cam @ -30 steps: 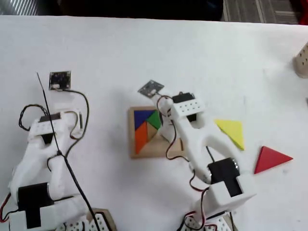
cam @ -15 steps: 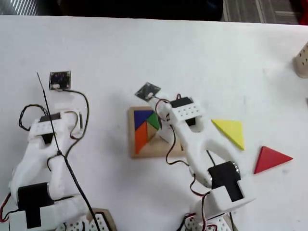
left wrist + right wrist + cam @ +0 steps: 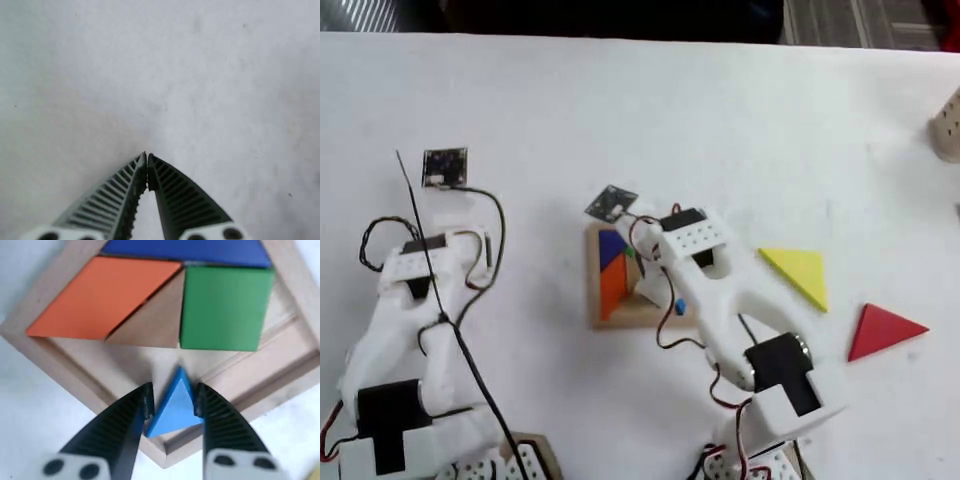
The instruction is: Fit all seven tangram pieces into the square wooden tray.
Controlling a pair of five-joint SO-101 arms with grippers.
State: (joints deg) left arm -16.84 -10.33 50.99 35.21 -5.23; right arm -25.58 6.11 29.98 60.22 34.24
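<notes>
Left arm (image 3: 405, 320): white, at the table's (image 3: 540, 100) left side, well apart from the tray, with a black cable running across it.
Left gripper (image 3: 147, 172): closed, ribbed fingers (image 3: 117, 200) meeting at the tips with nothing between them, over bare white table.
Tray (image 3: 596, 300): square, pale wood, near the table's middle, its right part covered in the high view by the right arm.
Orange parallelogram (image 3: 100, 297): flat in the tray along one wall, one long edge against the tan triangle.
Blue triangle (image 3: 185, 250): large, flat in the tray, touching the upper edges of the parallelogram and the green square.
Tan triangle (image 3: 147, 320): flat in the tray, wedged between the parallelogram and the square.
Green square (image 3: 222, 307): flat in the tray, one side against the tan triangle; bare tray floor lies beside it.
Right arm (image 3: 730, 300): white, stretched over the tray's right half.
Right gripper (image 3: 172, 400): fingers clamped on the two sides of a small blue triangle (image 3: 175, 410), which sits over a tray corner, tip pointing at the bare floor; whether it touches the wood cannot be told.
Yellow triangle (image 3: 800, 273): on the table just right of the right arm, outside the tray.
Red triangle (image 3: 883, 331): on the table near the yellow one, not touching it.
Wooden block (image 3: 947, 125): with holes, at the table's far right edge.
</notes>
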